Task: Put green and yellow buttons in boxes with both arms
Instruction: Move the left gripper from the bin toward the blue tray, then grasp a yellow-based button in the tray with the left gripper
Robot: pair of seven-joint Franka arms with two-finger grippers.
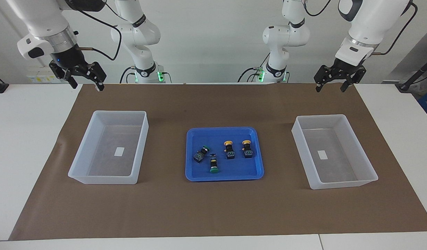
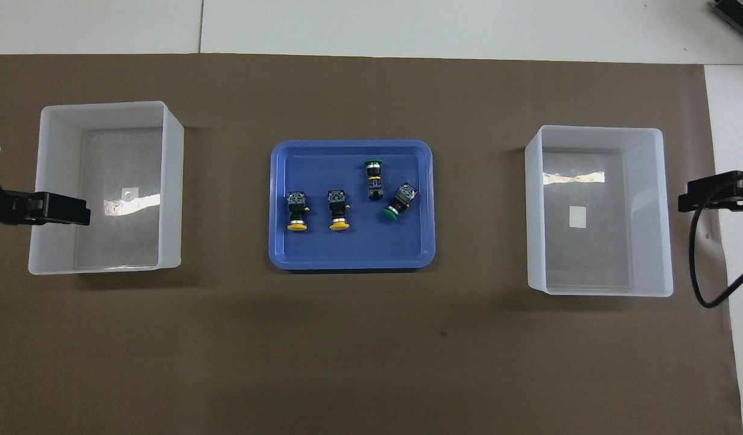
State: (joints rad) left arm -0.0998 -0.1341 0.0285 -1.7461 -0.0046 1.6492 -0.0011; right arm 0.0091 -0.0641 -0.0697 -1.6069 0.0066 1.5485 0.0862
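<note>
Brown mat (image 1: pixel 213 215), 4 buttons (image 1: pixel 223 154) in blue tray (image 1: pixel 199 175)

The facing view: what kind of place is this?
Probably a robotics lab: two white jointed robot arms at a white table, brown paper mat, blue plastic tray between translucent boxes.

Four buttons (image 2: pixel 347 199) lie in the blue tray (image 2: pixel 351 260).

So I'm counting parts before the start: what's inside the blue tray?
Four buttons lie in the tray: two yellow, side by side, and two green. Nothing covers them; only their undersides are hidden.
</note>
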